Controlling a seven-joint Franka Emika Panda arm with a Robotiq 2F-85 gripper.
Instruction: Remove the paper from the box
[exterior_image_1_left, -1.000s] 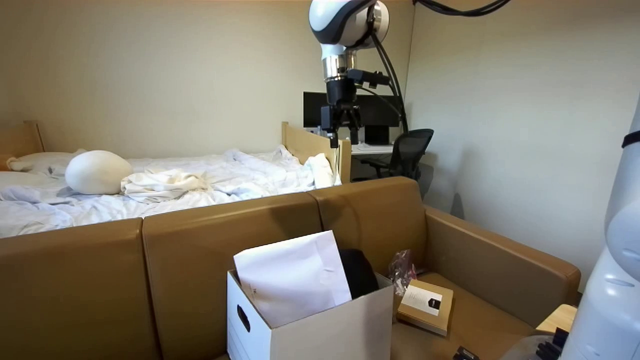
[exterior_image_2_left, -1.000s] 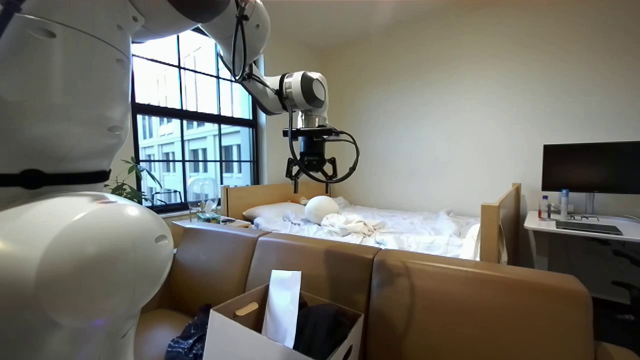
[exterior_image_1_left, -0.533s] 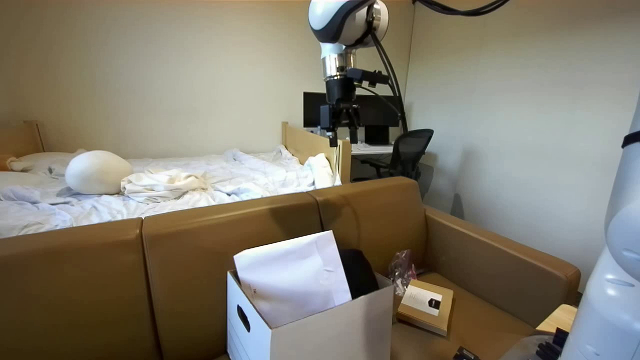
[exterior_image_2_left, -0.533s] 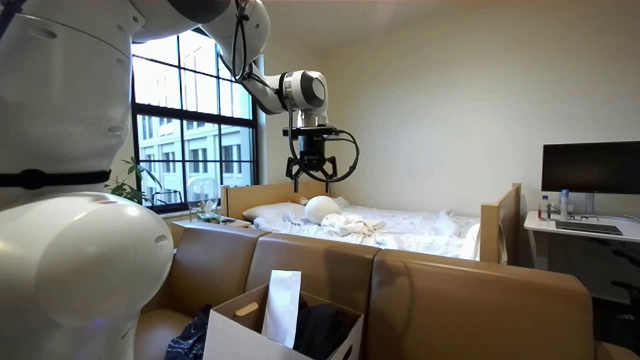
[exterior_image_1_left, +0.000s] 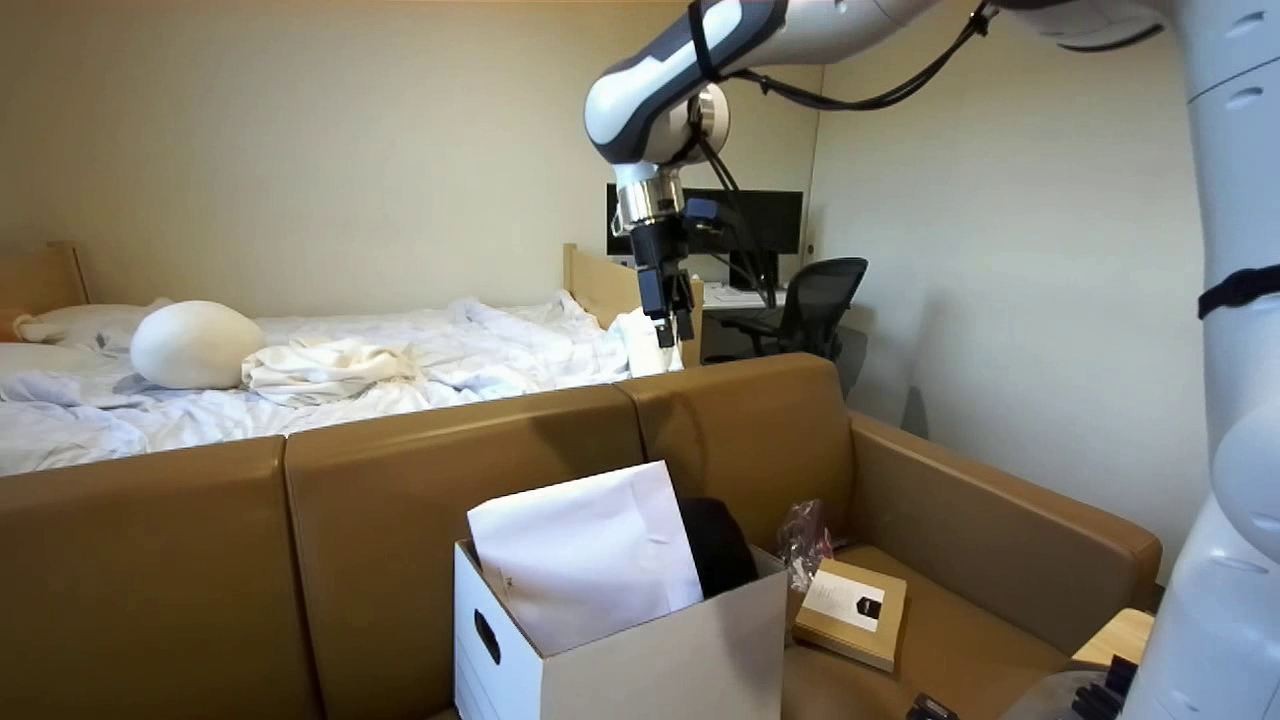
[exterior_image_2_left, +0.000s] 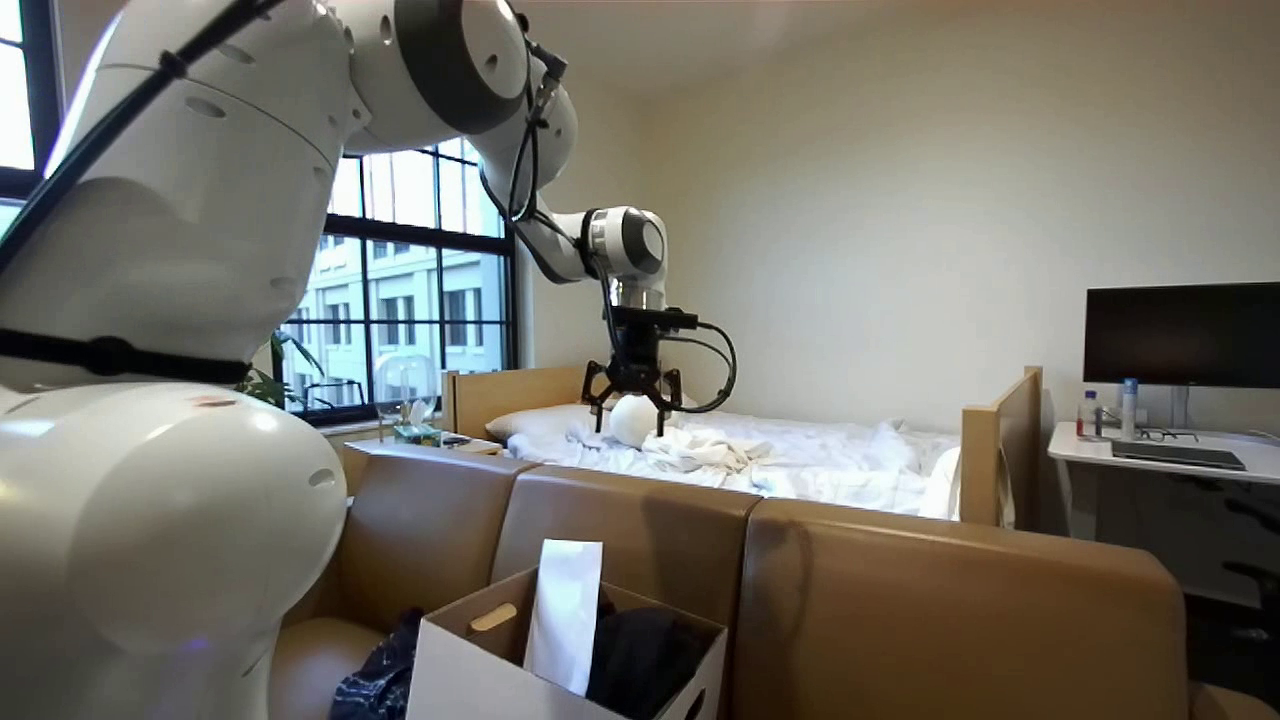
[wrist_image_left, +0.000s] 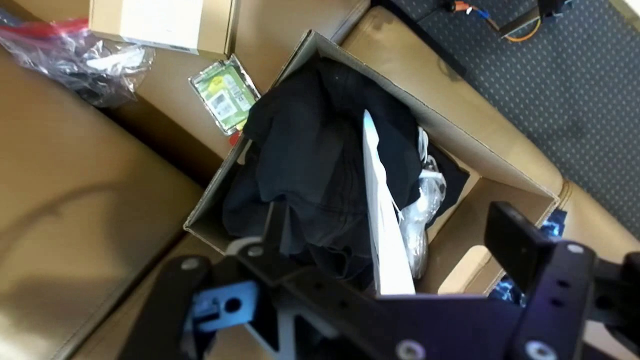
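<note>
The paper (exterior_image_1_left: 590, 560) is a large white sheet standing tilted in the white box (exterior_image_1_left: 660, 670), its upper part above the rim. In an exterior view the paper (exterior_image_2_left: 565, 615) shows as a narrow strip in the box (exterior_image_2_left: 490, 675). In the wrist view the paper (wrist_image_left: 387, 240) is seen nearly edge-on, between black cloth (wrist_image_left: 310, 150) and a clear plastic-wrapped item (wrist_image_left: 422, 215) inside the box (wrist_image_left: 480, 155). My gripper (exterior_image_1_left: 675, 335) is open and empty, well above the box, and shows in both exterior views (exterior_image_2_left: 630, 425). In the wrist view the paper lies between the spread fingers (wrist_image_left: 392, 220), below them.
The box stands on a brown sofa (exterior_image_1_left: 470, 440) with a high backrest. A tan package (exterior_image_1_left: 850, 615) and a plastic bag (exterior_image_1_left: 803, 540) lie beside it. A green packet (wrist_image_left: 225, 95) lies against the box. Dark blue cloth (exterior_image_2_left: 375, 675) is on its other side.
My gripper has moved down, with barely any sideways shift in either exterior view. It stays open. The paper and box have not moved.
</note>
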